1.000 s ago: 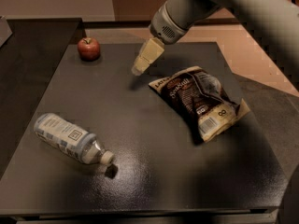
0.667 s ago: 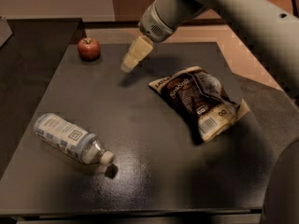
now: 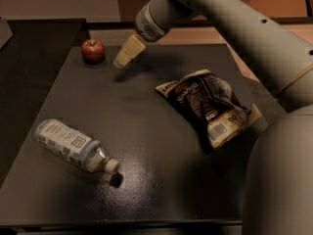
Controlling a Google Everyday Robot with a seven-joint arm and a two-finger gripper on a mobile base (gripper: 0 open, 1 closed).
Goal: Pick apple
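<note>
A small round red apple sits upright near the far left corner of the dark table. My gripper hangs from the grey arm that reaches in from the upper right. It is above the table, just to the right of the apple, with a small gap between them. Its cream-coloured fingers point down and to the left, toward the apple. Nothing is held in it.
A dark chip bag lies crumpled at the right middle. A clear plastic bottle with a white cap lies on its side at the front left. A lower dark surface runs along the left edge.
The gripper has moved left across the far part of the table, closing on the apple. The apple, bag and bottle have not moved.
</note>
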